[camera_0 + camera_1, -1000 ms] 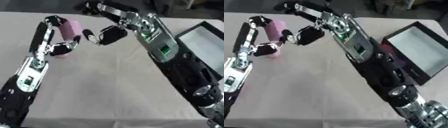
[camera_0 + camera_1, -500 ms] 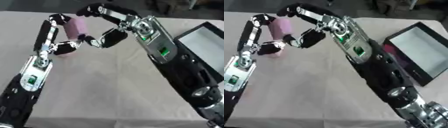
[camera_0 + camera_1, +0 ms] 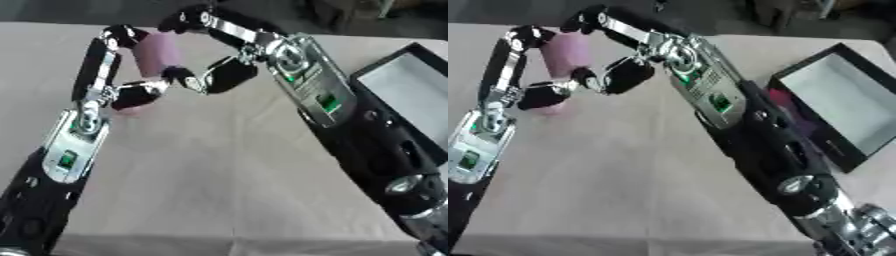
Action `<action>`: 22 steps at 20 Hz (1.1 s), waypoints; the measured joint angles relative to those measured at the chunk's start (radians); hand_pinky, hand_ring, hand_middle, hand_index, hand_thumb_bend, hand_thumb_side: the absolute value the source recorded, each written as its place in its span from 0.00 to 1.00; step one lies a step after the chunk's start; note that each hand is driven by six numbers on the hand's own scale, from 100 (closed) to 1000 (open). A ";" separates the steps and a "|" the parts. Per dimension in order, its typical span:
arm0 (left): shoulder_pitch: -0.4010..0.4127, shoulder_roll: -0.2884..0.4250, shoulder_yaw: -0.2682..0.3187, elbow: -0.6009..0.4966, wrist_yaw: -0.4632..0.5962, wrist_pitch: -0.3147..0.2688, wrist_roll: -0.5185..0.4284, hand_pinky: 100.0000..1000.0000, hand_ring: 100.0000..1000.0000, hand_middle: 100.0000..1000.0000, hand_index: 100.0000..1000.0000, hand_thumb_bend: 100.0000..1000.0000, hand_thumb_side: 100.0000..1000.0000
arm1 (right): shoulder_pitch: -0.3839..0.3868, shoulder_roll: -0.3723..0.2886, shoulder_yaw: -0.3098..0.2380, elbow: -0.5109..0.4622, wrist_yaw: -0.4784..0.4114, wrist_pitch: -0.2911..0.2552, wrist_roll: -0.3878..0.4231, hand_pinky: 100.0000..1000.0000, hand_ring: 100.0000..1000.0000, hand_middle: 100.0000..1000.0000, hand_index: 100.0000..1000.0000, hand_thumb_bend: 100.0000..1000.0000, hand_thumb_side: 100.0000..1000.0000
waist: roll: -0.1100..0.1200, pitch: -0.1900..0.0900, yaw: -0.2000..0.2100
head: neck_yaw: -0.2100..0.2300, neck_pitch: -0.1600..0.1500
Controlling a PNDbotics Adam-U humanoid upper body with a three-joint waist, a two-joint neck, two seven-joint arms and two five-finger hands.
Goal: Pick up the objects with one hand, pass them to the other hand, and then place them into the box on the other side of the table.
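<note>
Both hands meet around a pink cylinder above the far left part of the table.

The pink cylinder (image 3: pixel 157 54) is held up over the table (image 3: pixel 219 170), with its long axis nearly upright and its top leaning a little to the left. The left hand (image 3: pixel 112 75) has its fingers curled around the cylinder, one part above it and one part below. The right hand (image 3: pixel 214 60) reaches in from the right side; its fingers arch over the top of the cylinder and its lower part is touching near the bottom, so it is also closing on it. The black box (image 3: pixel 833 102) with a pale inside stands open at the right edge of the table, well apart from the cylinder.
</note>
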 measured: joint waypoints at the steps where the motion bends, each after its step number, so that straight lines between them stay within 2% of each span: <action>1: 0.000 -0.003 0.000 0.000 0.000 0.000 -0.002 0.71 0.47 0.44 0.50 0.00 0.03 | 0.000 0.001 0.000 0.000 0.000 0.001 -0.003 0.97 0.90 0.84 0.86 0.11 0.00 | 0.000 0.000 0.000 | -0.002 0.000; 22: -0.006 -0.023 -0.010 -0.018 0.000 -0.009 -0.002 0.70 0.46 0.44 0.50 0.00 0.03 | 0.000 0.006 0.006 0.032 0.025 -0.011 -0.014 0.98 0.92 0.87 0.88 0.12 0.00 | 0.001 0.004 0.005 | -0.012 0.000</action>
